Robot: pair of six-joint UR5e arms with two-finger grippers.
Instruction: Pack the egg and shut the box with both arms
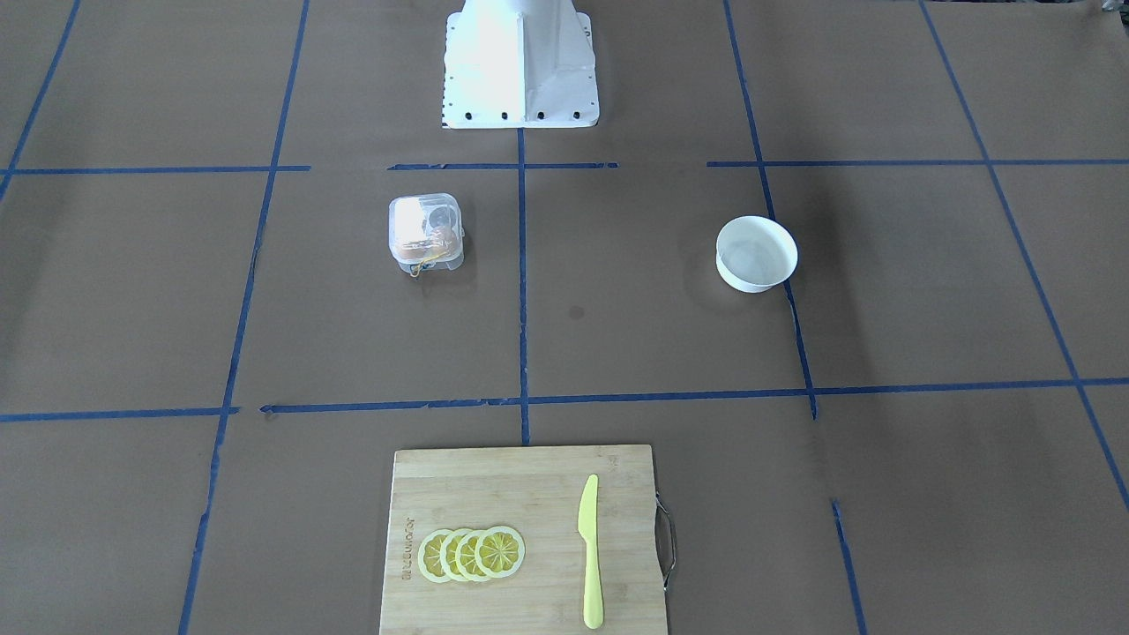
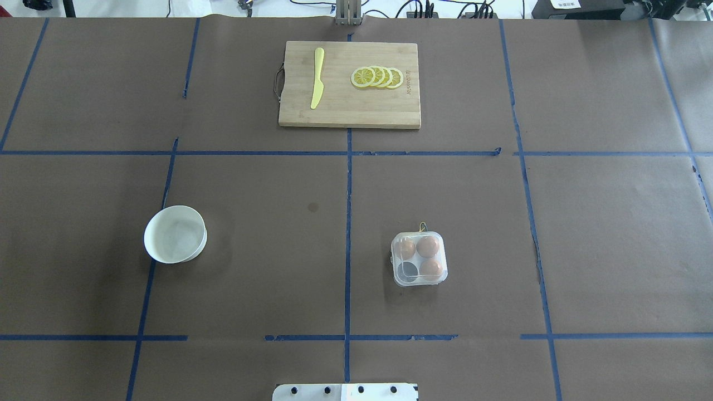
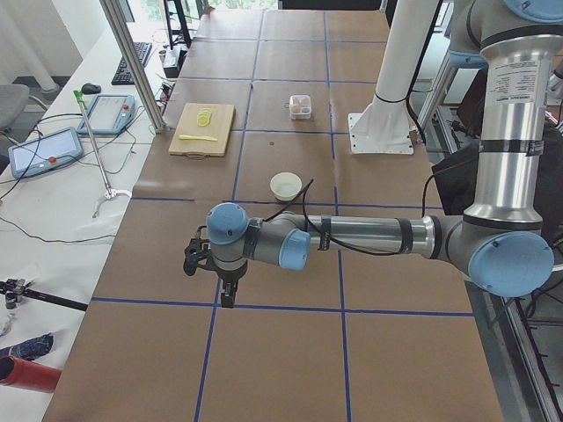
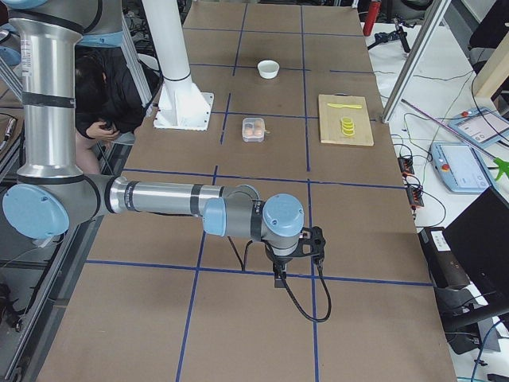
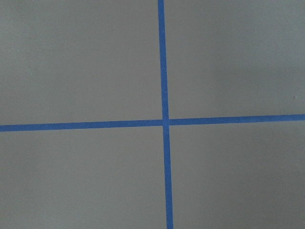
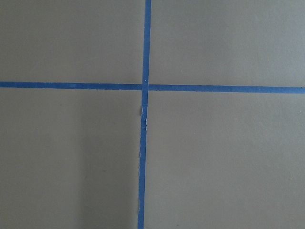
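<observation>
The clear egg box stands right of the table's middle with its lid down; it also shows in the front view. Three orange-brown eggs lie in its cups, one of them at the far right. The thin yellow cord sticks out at the box's far side. My left gripper shows only in the left side view, far out over bare table. My right gripper shows only in the right side view, also far from the box. I cannot tell whether either is open or shut. Both wrist views show only brown paper and blue tape.
An empty white bowl stands at the left. A wooden cutting board lies at the far edge with a yellow knife and several lemon slices. The white pedestal base stands at the near edge.
</observation>
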